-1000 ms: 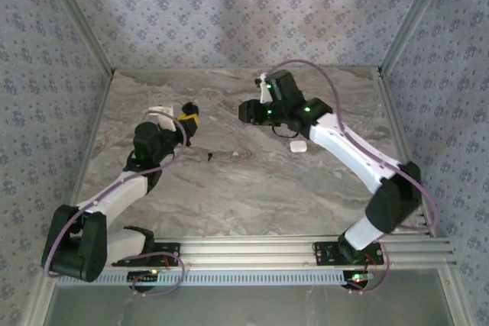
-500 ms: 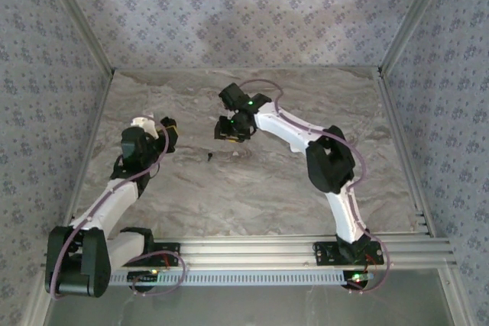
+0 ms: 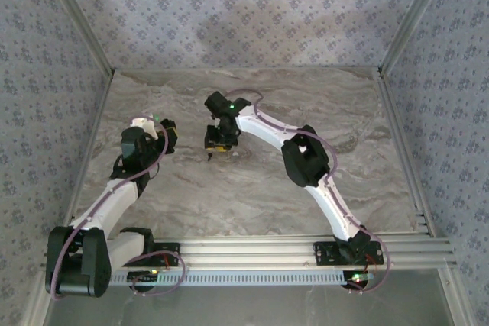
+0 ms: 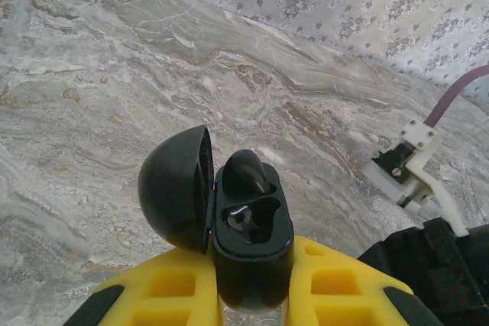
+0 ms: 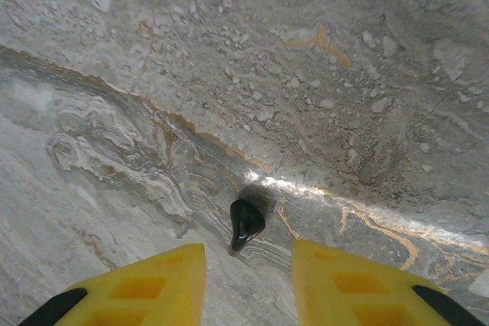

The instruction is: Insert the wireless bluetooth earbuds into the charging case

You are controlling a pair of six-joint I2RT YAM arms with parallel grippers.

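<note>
**Right hand now over the loose bud**

A second ago the right arm was stretched out over the right half of the worktop (image 3: 252, 204). It has since swung across, and the right hand (image 3: 213, 145) now hangs directly above the bud (image 3: 208, 157). The left arm has drawn back a little, farther left of the bud than before.

The worktop is grey veined marble-look stone, matte, with rusty streaks. The bud (image 5: 246, 224) is a small glossy black teardrop with a short stem, lying flat on it. The blocky yellow fingers (image 5: 160, 280) have recessed pockets.

In the right wrist view the right hand (image 5: 248, 259) is released. Its jaws stand apart with nothing between them. The bud lies just beyond the fingertips, centred on the gap and touching neither.

Well left of the bud, the left hand (image 3: 166, 132) is clenched on the case (image 4: 250, 227), a smooth black shell. Its domed lid (image 4: 174, 188) is hinged open to one side. The far socket seems to hold a second bud (image 4: 244, 173), and the near socket is a shiny hollow.
</note>
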